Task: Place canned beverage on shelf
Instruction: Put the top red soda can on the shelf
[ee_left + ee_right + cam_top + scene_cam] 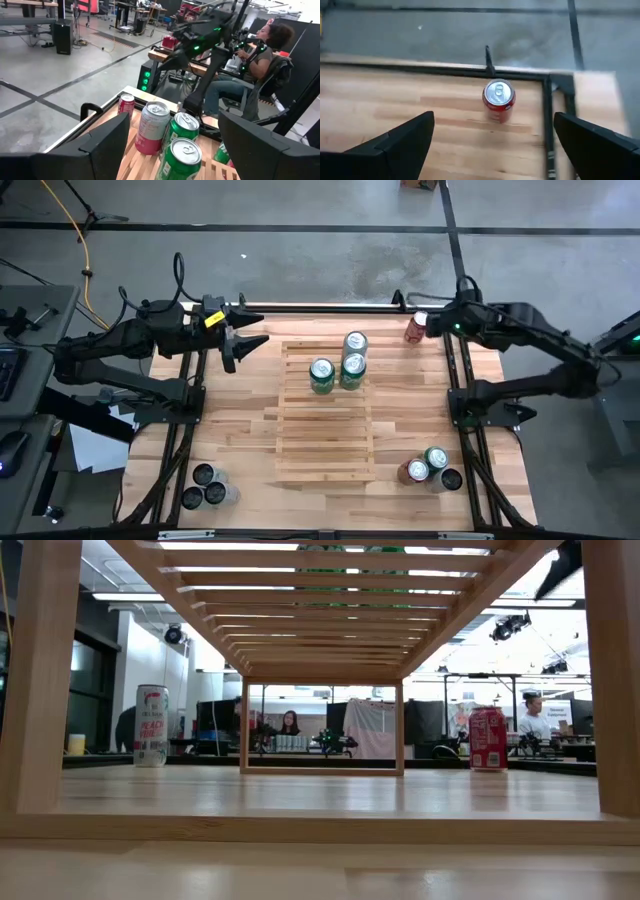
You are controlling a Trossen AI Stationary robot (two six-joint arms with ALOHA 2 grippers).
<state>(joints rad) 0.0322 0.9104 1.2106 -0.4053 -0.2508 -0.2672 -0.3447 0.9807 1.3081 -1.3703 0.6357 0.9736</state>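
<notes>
A grey concrete floor is surrounding the butcher-block table [250,430], and in the low view a workshop with desks and seated people is showing beyond its far edge. In the left wrist view a person [260,60] is sitting at a bench past the table.

The shelf [325,442], a rack of pale slats, is lying along the middle of the table. Three cans are standing at its far end: a pale pink can [355,343] farthest back, a green can [352,370] touching it just in front, and another green can [321,376] beside that one.

The left gripper [252,330] is hovering over the far left part of the table, just beside the shelf's far corner, its fingers partly open and holding nothing. The right gripper [492,145] is hanging above the far right corner, fingers spread wide and empty, with a red can [416,328] standing upright on the tabletop below it, well clear of both fingers.

Near the front right corner three cans [428,466] are clustering together, and three dark-topped cans [208,486] are grouping near the front left. In the low view a white can [151,726] is standing on the left.
</notes>
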